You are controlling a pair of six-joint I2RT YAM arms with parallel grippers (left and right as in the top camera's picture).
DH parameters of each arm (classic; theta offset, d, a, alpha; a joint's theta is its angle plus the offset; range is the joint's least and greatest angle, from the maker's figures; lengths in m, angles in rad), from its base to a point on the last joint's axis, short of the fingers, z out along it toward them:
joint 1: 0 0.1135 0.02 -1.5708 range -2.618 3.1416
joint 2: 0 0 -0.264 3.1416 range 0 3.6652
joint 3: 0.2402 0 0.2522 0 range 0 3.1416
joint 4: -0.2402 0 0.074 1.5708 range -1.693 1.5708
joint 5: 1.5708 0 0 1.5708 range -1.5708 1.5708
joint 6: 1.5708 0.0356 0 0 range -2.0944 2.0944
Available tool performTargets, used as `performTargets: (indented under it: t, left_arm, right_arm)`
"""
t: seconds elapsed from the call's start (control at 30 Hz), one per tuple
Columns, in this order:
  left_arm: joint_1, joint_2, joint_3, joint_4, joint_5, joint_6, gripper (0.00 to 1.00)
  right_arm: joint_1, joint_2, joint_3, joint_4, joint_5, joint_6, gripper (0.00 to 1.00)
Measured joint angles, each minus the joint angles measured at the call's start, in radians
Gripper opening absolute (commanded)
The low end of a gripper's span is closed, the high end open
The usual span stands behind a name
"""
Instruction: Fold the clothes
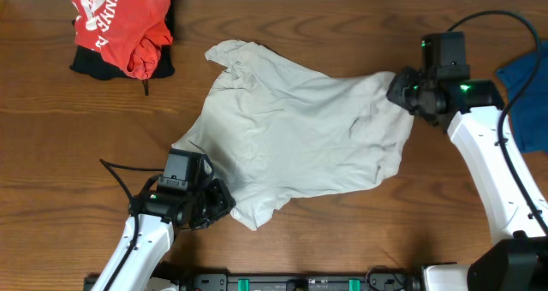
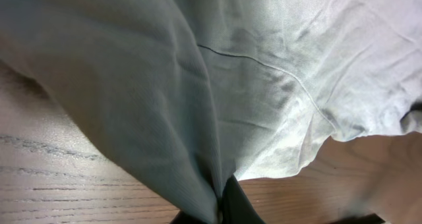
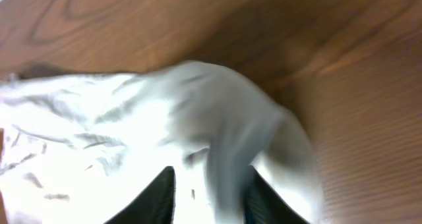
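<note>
The clothes, one pale beige shirt [image 1: 291,137], lie wrinkled and spread across the middle of the wooden table [image 1: 68,128]. My left gripper [image 1: 218,204] is at the shirt's near-left corner, shut on a pinch of fabric. In the left wrist view the shirt [image 2: 264,85] rises in a taut fold from my left gripper [image 2: 221,184]. My right gripper [image 1: 398,90] is at the shirt's right edge. In the right wrist view its dark fingers [image 3: 161,197] stand apart, and a blurred fold of the shirt [image 3: 99,132] lies loose between them at my right gripper [image 3: 211,171].
A red garment with white lettering [image 1: 120,26] lies bunched on a black cloth at the far left corner. A blue cloth [image 1: 527,94] lies at the right edge, beside the right arm. A black cable [image 1: 116,175] loops beside the left arm.
</note>
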Motion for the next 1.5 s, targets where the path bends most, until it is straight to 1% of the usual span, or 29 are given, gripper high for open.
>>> performTargets:
  t: [0.07,0.17,0.27,0.37,0.53,0.63,0.87,1.27,1.37,1.4,1.47,1.5]
  left_arm:
    - [0.000,0.000,0.000,-0.002,0.000,0.009,0.06]
    - [0.000,0.000,0.000,-0.002,0.000,0.015,0.06]
    - [0.000,0.000,0.000,-0.002,0.000,0.017,0.06]
    - [0.000,0.000,0.000,-0.002,0.000,0.019,0.06]
    - [0.000,0.000,0.000,-0.002,0.000,0.025,0.06]
    - [0.000,0.000,0.000,0.002,0.000,0.031,0.06]
    - [0.000,0.000,0.000,0.017,0.000,0.034,0.06]
    - [0.000,0.000,0.000,0.018,0.000,0.034,0.06]
    - [0.000,0.000,0.000,0.018,0.000,0.034,0.06]
    - [0.000,0.000,0.000,0.018,0.000,0.034,0.06]
    - [0.000,0.000,0.000,0.018,0.000,0.034,0.06]
    - [0.000,0.000,0.000,0.018,0.000,0.034,0.06]
  right_arm:
    - [-0.013,0.000,0.000,-0.001,0.043,-0.026,0.57]
    - [-0.026,0.000,0.000,-0.019,0.099,-0.050,0.69]
    - [-0.034,0.000,0.000,-0.040,0.098,-0.081,0.76]
    - [-0.034,0.000,0.000,-0.085,0.014,-0.152,0.77]
    - [-0.009,0.000,0.000,-0.201,-0.133,-0.304,0.83]
    - [0.022,0.000,-0.005,-0.228,-0.174,-0.381,0.82]
    - [0.066,0.024,-0.075,-0.153,-0.187,-0.481,0.83]
    - [0.123,0.274,-0.085,-0.025,-0.110,-0.546,0.85]
    - [0.125,0.315,-0.086,-0.012,-0.103,-0.559,0.80]
    - [0.125,0.323,-0.087,-0.011,-0.101,-0.564,0.76]
    - [0.125,0.335,-0.089,-0.008,-0.097,-0.582,0.65]
    - [0.125,0.338,-0.089,-0.005,-0.095,-0.588,0.62]
